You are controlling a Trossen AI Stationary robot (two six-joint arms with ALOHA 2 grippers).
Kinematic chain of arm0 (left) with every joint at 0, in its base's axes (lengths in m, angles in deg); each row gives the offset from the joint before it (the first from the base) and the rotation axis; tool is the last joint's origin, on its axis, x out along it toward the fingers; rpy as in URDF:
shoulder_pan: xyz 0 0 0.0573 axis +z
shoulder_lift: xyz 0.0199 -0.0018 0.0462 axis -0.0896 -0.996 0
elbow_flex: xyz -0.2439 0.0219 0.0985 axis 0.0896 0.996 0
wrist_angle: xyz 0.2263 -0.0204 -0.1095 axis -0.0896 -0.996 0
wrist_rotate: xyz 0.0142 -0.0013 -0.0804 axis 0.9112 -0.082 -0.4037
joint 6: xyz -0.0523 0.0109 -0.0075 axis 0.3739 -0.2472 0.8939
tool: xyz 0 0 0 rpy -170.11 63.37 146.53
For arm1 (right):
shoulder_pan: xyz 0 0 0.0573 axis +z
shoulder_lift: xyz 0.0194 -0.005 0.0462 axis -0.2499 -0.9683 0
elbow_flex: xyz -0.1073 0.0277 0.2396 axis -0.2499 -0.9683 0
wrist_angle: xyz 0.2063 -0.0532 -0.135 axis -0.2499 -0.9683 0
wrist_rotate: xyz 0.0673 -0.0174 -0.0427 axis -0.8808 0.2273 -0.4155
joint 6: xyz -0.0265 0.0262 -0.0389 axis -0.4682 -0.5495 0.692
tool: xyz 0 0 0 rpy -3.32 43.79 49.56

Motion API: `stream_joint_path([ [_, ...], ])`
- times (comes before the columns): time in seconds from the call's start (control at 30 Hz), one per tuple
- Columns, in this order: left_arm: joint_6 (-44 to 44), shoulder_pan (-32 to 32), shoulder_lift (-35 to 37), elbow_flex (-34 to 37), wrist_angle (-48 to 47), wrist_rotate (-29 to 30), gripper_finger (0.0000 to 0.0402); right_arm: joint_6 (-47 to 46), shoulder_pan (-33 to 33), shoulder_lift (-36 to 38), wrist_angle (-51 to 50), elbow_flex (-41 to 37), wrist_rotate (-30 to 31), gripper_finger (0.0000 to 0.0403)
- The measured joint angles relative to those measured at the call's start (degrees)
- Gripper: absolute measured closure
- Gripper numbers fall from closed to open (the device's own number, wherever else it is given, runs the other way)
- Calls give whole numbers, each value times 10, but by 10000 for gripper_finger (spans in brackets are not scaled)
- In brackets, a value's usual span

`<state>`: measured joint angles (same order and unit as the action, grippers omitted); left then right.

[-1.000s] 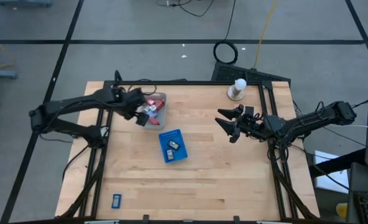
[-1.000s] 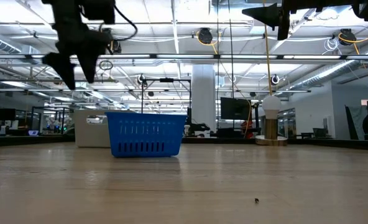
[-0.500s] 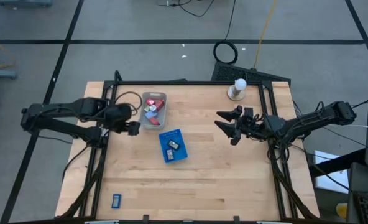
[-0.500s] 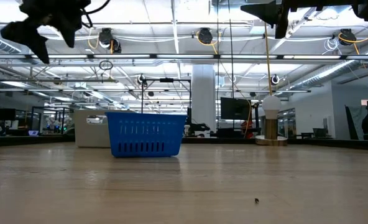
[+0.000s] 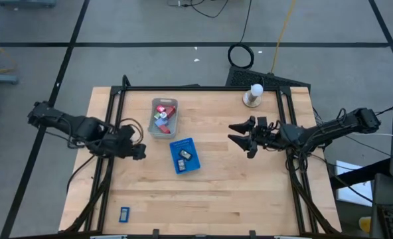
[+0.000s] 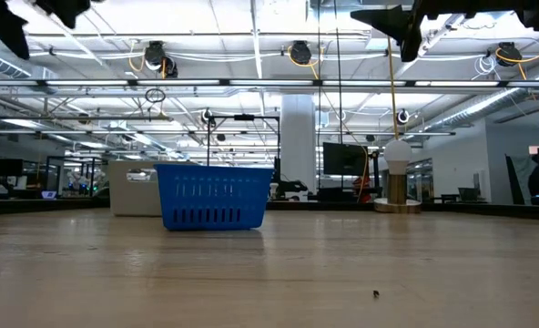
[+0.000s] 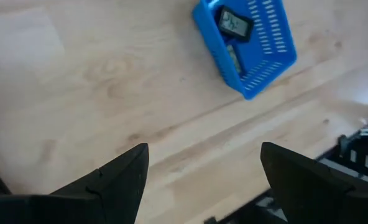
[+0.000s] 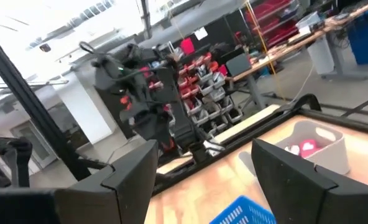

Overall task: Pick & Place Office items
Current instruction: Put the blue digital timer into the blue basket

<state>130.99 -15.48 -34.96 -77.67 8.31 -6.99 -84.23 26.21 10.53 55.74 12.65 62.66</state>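
My bench: pale wooden plank table top (image 5: 236,186) inside black metal frame (image 5: 203,87). Below me, grey concrete floor (image 5: 150,26) crossed by dark lines; black coiled cable (image 5: 240,56) lying on it. Across table: white ceiling with long bright strip lights (image 6: 251,64), white square column (image 6: 299,137), dark monitors (image 6: 342,157), shelving with red bins (image 8: 199,71), long workbench (image 8: 296,46).

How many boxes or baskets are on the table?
2. The blue basket sits near the table's middle with small items inside. The grey tray sits behind it toward the far edge, filled with little office items. None seem hidden.
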Motion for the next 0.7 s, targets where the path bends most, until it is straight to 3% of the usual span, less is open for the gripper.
stream_joint_path([
  [0.17,89,-77,-42,-55,-60,25,89,-5,4,0,-12,0,-4,152],
  [0.47,205,-196,-188,-177,-138,24,89,-7,4,0,-20,0,-20,152],
  [0.7,348,-298,-240,-196,-138,23,89,-30,4,0,-21,0,-45,152],
])
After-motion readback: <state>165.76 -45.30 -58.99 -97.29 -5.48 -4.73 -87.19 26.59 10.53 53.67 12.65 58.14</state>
